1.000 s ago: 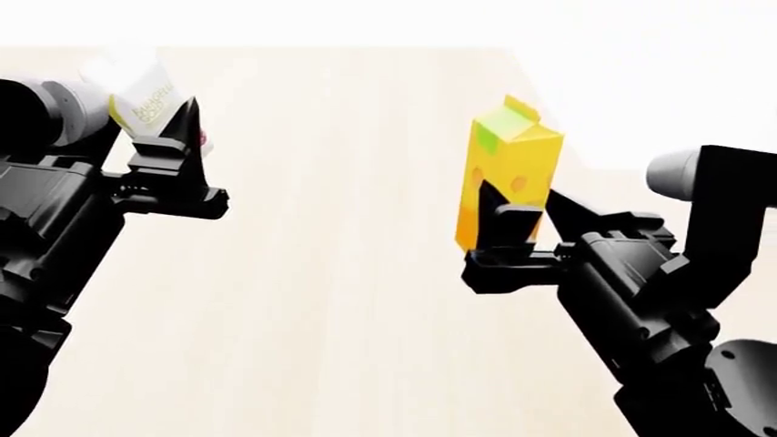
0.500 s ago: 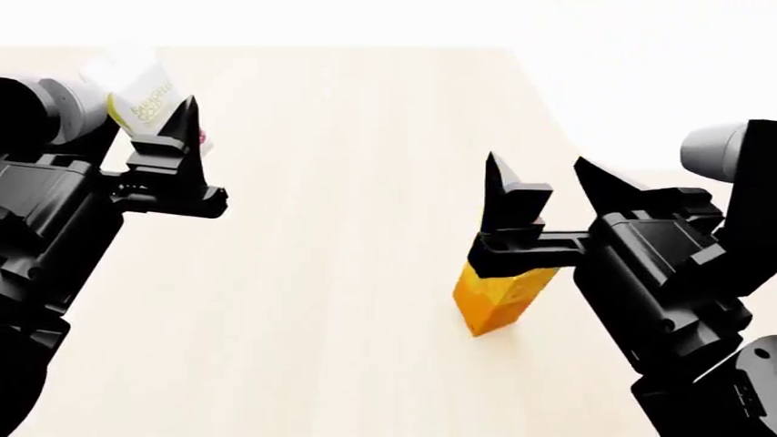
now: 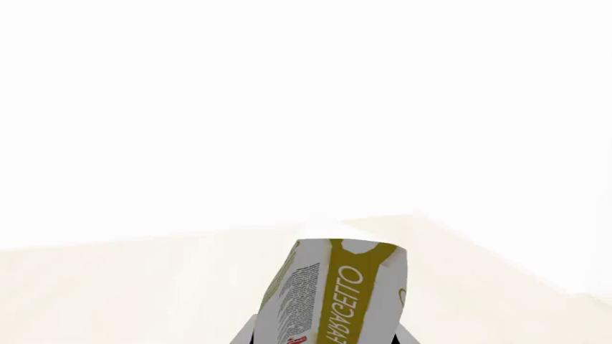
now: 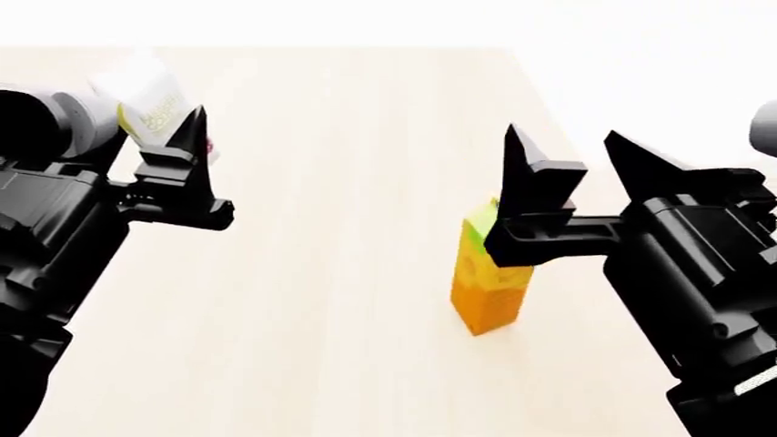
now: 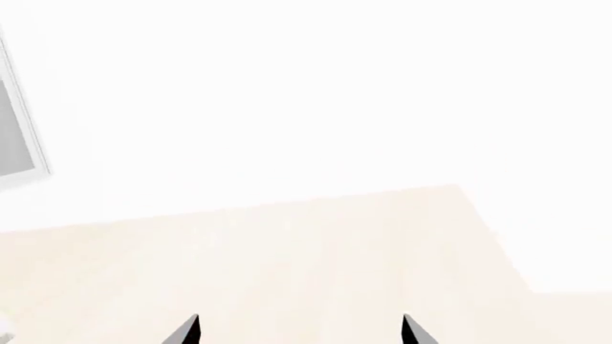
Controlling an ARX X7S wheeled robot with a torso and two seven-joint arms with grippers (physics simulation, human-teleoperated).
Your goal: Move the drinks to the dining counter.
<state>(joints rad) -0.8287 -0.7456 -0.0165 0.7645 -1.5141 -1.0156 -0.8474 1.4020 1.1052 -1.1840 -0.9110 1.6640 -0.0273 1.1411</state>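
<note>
Cream dining counter [image 4: 340, 273], juice carton [image 4: 489, 282] beneath spread right tool [image 4: 583, 164]

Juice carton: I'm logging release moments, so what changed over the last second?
The right gripper let go of the yellow juice carton, which went from held aloft to standing upright on the dining counter; the gripper, now open, has risen clear above it. The left gripper stayed shut on the white carton, barely moving.

- Grey panel w/ pale frame [image 5: 17, 122] at edge of right wrist view, partly cut off; can't tell what it is.
- Bright white, washed-out backdrop [image 5: 316, 86] behind; no detail readable.
</note>
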